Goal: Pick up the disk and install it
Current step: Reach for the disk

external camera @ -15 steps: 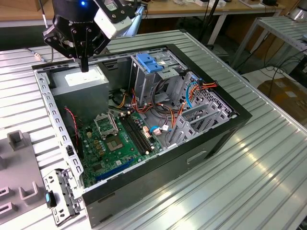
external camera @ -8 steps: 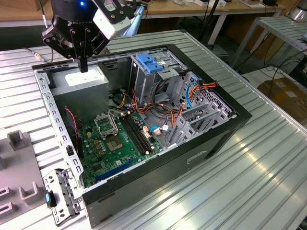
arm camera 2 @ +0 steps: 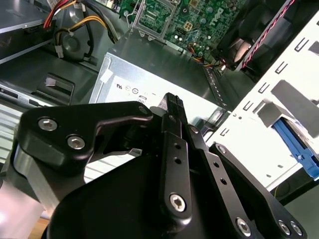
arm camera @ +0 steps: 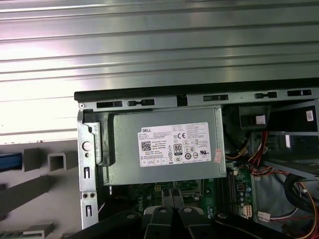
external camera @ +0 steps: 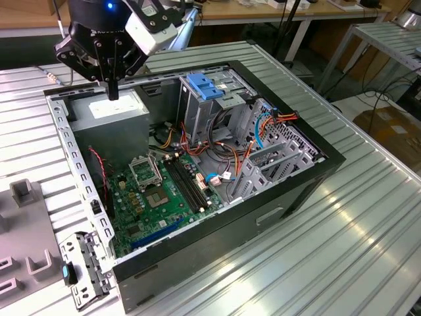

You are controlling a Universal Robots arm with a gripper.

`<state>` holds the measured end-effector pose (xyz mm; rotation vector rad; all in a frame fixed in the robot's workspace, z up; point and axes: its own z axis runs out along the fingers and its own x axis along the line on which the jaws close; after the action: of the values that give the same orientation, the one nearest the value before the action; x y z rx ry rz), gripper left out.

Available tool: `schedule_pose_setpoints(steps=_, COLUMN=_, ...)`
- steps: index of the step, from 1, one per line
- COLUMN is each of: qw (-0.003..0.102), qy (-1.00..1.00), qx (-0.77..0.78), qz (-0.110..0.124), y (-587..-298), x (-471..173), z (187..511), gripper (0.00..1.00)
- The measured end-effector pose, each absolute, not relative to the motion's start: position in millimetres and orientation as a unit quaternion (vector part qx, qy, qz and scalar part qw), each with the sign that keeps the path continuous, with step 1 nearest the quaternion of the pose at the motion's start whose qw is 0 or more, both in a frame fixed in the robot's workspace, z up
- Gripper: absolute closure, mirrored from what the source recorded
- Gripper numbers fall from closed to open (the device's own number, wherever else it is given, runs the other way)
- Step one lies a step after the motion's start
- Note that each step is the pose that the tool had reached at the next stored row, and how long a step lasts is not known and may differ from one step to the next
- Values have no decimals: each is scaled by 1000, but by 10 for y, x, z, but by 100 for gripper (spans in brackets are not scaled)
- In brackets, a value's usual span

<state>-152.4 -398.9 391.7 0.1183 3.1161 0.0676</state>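
Note:
The disk is in the grey fixture. My gripper (external camera: 113, 91) hangs over the back corner of the open computer case (external camera: 289, 191), on the exterior view's left. It is just above the grey power-supply box (external camera: 108, 108) with its white sticker (arm camera: 173, 144). The black fingers (arm camera 2: 172, 107) stand pressed together with nothing between them. In the first wrist view the gripper (arm camera: 171, 199) sits over the edge of the power-supply box (arm camera: 164, 147) that faces the motherboard.
A tall metal drive cage (external camera: 210, 112) with a blue plastic latch (external camera: 205, 85) stands mid-case. Beside it lie the green motherboard (external camera: 161, 191) and loose cables (external camera: 263, 125). Grey fixture blocks (external camera: 26, 197) and a metal bracket (external camera: 82, 266) lie on the ribbed table (external camera: 355, 217) at the exterior view's left.

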Motion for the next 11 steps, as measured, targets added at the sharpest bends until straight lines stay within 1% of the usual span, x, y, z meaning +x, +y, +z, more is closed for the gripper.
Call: schedule_pose_setpoints(steps=11, qw=10, qy=999, qx=38, qz=22, y=-3989, x=-1568, z=3907, gripper=89)
